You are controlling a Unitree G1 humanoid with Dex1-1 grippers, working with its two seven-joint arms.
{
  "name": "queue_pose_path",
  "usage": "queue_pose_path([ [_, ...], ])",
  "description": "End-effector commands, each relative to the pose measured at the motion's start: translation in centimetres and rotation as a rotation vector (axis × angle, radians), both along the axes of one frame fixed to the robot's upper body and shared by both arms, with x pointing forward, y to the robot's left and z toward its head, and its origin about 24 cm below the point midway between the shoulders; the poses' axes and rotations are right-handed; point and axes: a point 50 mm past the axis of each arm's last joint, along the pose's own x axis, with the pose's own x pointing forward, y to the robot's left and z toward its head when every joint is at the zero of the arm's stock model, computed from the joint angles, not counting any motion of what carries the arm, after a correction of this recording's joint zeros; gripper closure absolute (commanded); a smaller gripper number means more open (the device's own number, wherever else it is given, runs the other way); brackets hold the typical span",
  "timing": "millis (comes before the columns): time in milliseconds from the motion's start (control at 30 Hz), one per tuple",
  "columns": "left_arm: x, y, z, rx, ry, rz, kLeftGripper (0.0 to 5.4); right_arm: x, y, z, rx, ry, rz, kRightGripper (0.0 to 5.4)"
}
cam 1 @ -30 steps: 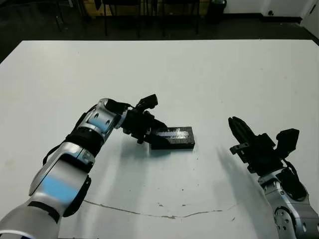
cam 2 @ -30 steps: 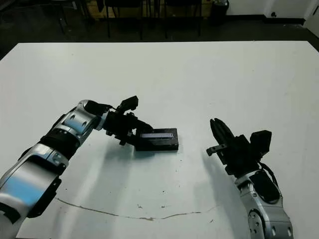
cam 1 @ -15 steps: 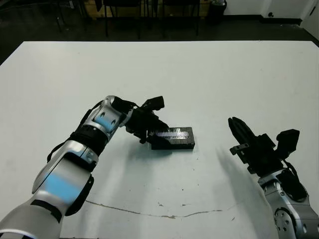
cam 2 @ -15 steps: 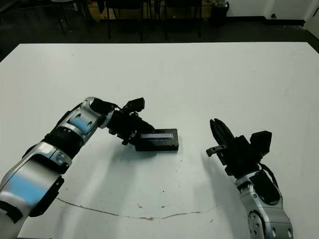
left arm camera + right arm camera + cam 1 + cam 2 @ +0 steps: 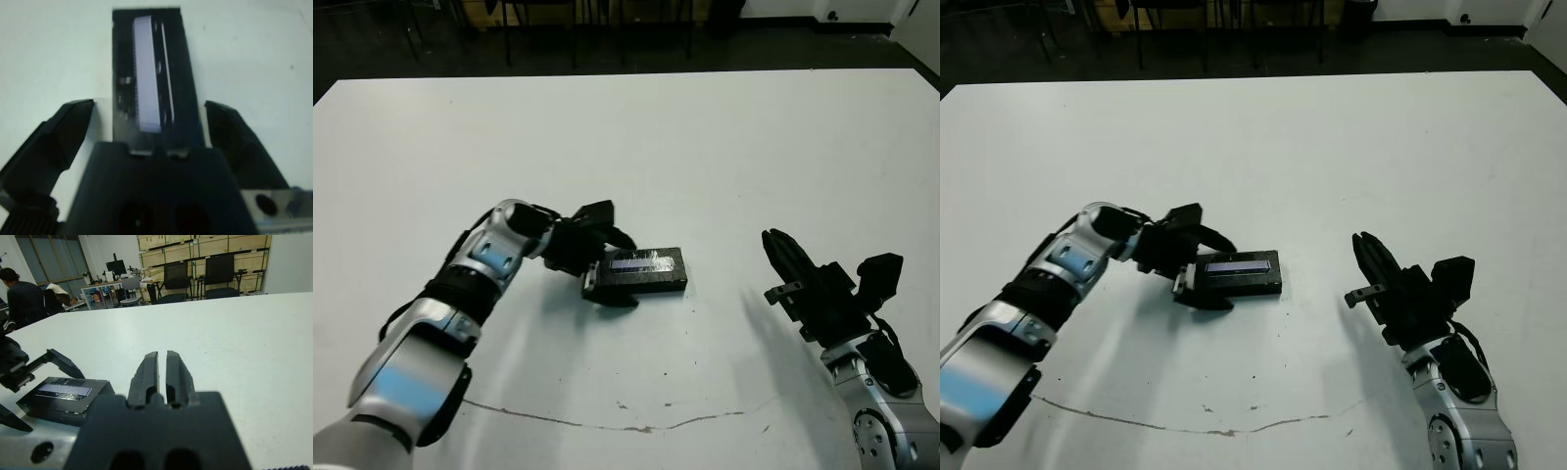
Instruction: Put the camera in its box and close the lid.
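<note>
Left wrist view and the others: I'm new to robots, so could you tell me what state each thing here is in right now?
Lid: lying flat on top of the box, silvery strip up.
Box: closed under the lid, resting on the table.
Camera: not visible.
Left gripper: open, one finger either side of the box's end.
Right gripper: shut, holding nothing, apart from the box.
Table: white, a thin crack along its near part.

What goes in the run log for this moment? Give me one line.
lid: on box, closed | left gripper: open, fingers straddling box end | right gripper: shut, apart from box | camera: not visible
</note>
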Motion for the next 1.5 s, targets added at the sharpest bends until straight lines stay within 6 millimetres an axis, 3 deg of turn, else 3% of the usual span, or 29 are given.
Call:
queue_pose_path([
  [33, -0.8, 2.1, -1.5, 0.062, 0.064, 0.044, 0.03, -0.1, -0.1, -0.4, -0.009, 0.039, -0.012, 5.4],
  [400, -2.1, 6.9, 0.6, 0.074, -0.033, 0.113, 0.03, -0.2, 0.0, -0.4, -0.002, 0.039, -0.014, 5.4],
  [533, -3.3, 9.3, 1.6, 0.006, -0.086, 0.223, 0.03, -0.1, 0.0, -0.4, -0.01, 0.037, -0.017, 5.4],
  [600, -4.3, 10.3, 2.2, -0.062, -0.174, 0.368, 0.03, -0.1, 0.0, -0.5, -0.002, 0.036, -0.016, 5.4],
  [733, -7.2, 10.8, 2.8, -0.292, -0.425, 0.835, 0.3, 0.0, 0.1, -0.6, -0.002, 0.049, -0.027, 5.4],
  [900, -10.1, 10.4, 3.6, -0.548, -0.628, 1.186, 1.21, 0.2, 0.2, -1.1, -0.005, 0.059, -0.033, 5.4],
  [1000, -11.5, 9.8, 3.9, -0.66, -0.679, 1.304, 1.81, 0.4, 0.2, -1.3, -0.004, 0.063, -0.04, 5.4],
  [1233, -13.0, 7.5, 3.6, -0.758, -0.746, 1.404, 3.19, 1.1, 0.5, -0.6, 0.013, 0.027, -0.052, 5.4],
  [1500, -12.8, 5.3, 3.1, -0.764, -0.708, 1.408, 4.74, 1.4, 1.0, -0.3, 0.039, 0.022, -0.057, 5.4],
])
